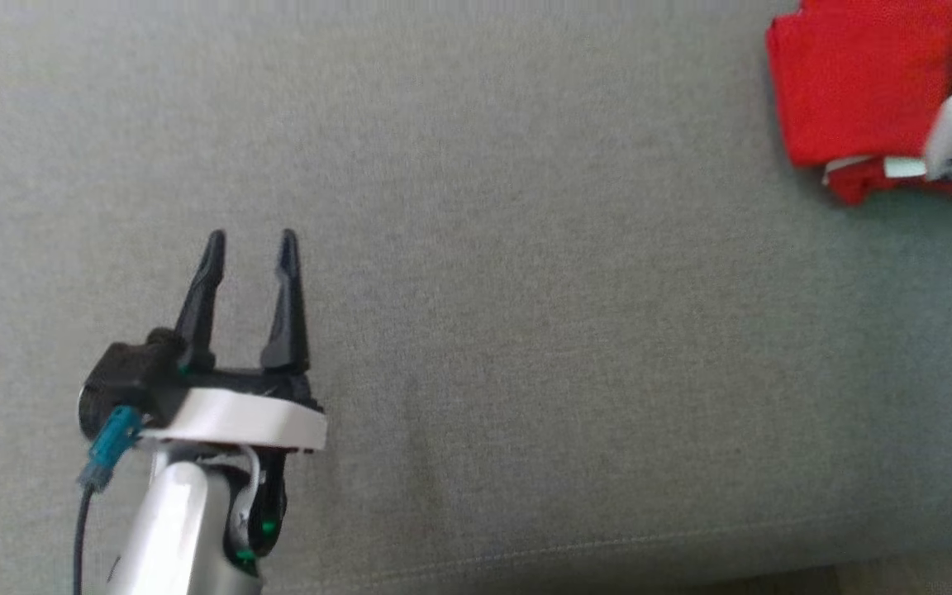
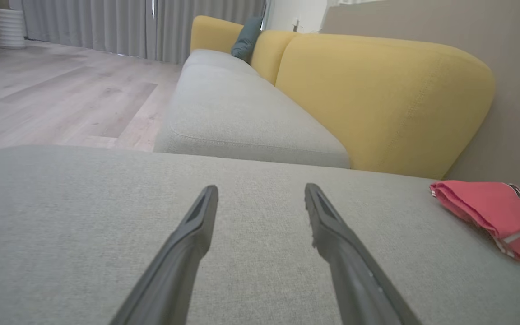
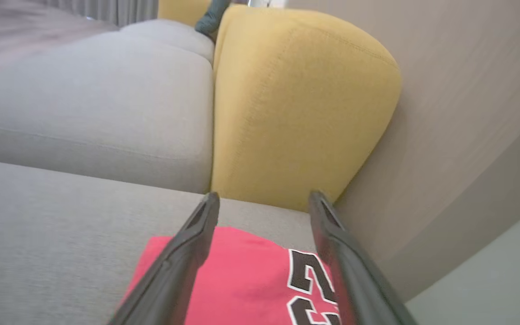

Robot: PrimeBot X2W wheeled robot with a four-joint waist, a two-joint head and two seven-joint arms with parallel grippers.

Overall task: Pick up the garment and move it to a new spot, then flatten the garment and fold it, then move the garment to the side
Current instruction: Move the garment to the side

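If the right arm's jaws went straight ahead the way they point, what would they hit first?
Probably the rounded mustard-yellow fabric back cushion, near its lower end. The folded red jersey lies under the line, not across it, though depth is hard to judge.

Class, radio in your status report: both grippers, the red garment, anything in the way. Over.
Left gripper open over grey cushion. Right gripper open above folded red garment, not gripping. Yellow backrest just beyond garment.
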